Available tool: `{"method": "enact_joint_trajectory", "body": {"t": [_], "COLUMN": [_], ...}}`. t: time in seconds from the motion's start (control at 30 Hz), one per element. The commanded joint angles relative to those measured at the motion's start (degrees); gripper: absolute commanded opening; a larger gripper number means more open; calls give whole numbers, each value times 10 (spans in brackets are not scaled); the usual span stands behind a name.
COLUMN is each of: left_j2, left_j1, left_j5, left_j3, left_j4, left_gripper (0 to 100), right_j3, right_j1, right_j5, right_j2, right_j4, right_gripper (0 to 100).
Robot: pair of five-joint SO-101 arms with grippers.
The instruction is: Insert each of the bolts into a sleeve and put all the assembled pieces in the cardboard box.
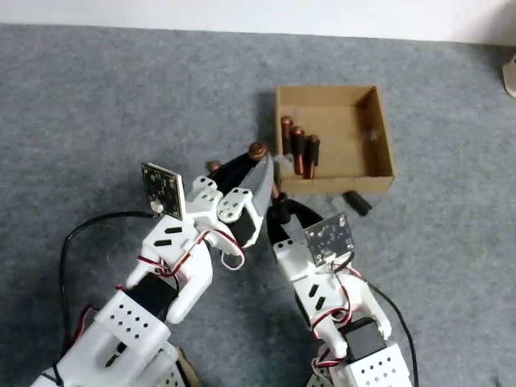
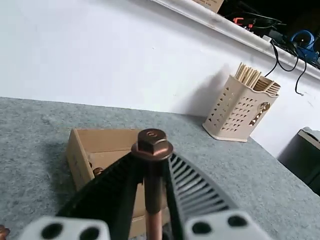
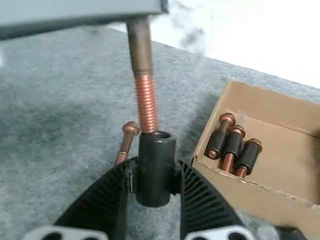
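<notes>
three assembled pieces (image 1: pixel 298 149) already lie in the cardboard box (image 1: pixel 339 184), so the step in hand looks to be the mating of a fourth pair; the left pincer (image 2: pixel 151 165) is closed narrowly on the shank of a copper bolt (image 2: pixel 152 145), held upright with its head on top, just beside the box's outer wall; below it the right pincer (image 3: pixel 155 177) is clamped on a black sleeve (image 3: pixel 156 150), upright with its open mouth upward; the bolt's threaded tip sits at that mouth — whether it has entered the bore i cannot tell; a loose bolt (image 3: pixel 125 142) lies on the grey bench (image 1: pixel 97 105) beside the pincers, and a spare sleeve (image 1: pixel 357 202) rests just in front of the box; the next move, i judge, calls for keeping bolt and bore on one line while the bolt goes straight down — any tilt would likely catch the threads on the rim.
</notes>
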Motion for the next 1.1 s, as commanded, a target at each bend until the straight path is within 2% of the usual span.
{"method": "enact_joint_trajectory", "body": {"t": [0.0,0.37,0.53,0.8,0.97,1.07], "left_j2": [-19,-15,-18,-19,-19,-19], "left_j1": [6,11,19,19,17,19], "left_j5": [5,6,5,4,2,-46], "left_j3": [-4,18,34,59,62,62], "left_j4": [-15,-16,-16,-16,-12,-6], "left_gripper": [5,5,5,7,8,66], "right_j3": [77,77,77,77,76,76], "right_j1": [-7,-8,-43,-41,-12,-3], "right_j5": [7,7,7,7,7,7], "right_j2": [2,-2,-3,-3,-3,-3], "right_j4": [0,0,-1,-1,-3,-3], "right_gripper": [6,6,6,6,6,6]}}
